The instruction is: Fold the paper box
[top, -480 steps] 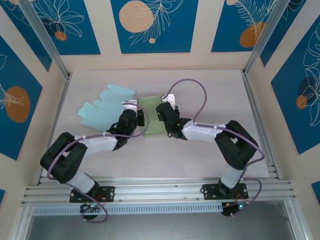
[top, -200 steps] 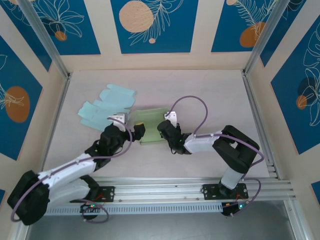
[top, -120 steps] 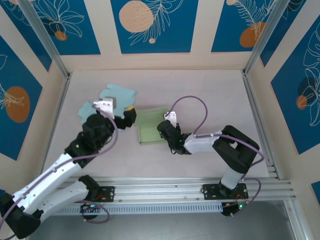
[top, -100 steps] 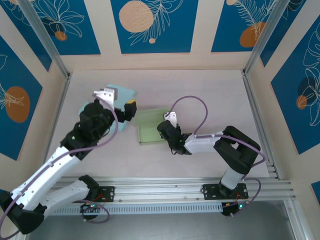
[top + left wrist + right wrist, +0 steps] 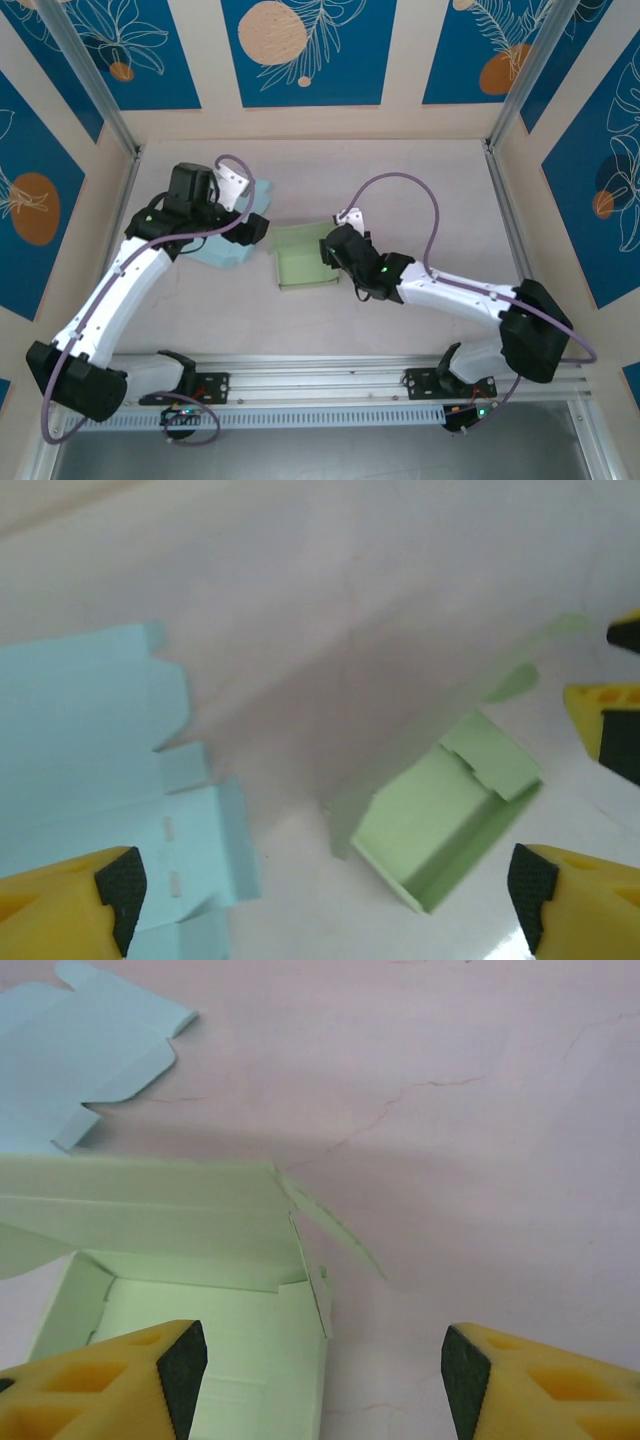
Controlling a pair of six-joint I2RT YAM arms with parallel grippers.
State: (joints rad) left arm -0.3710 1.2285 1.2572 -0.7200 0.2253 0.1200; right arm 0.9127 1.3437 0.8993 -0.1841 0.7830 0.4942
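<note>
— How is the left gripper [image 5: 322, 888]?
— Fingers spread wide, nothing held, up above the table [image 5: 400, 190]. From overhead, the flat blue cut-out [image 5: 225, 250] lies at its 7 o'clock and the green paper box [image 5: 300, 265] at its 4 o'clock, apart from it.
— And the right gripper [image 5: 325, 1365]?
— Parted too, and empty. The box sits close at its 9 o'clock, open side up, one flap leaning outward.
</note>
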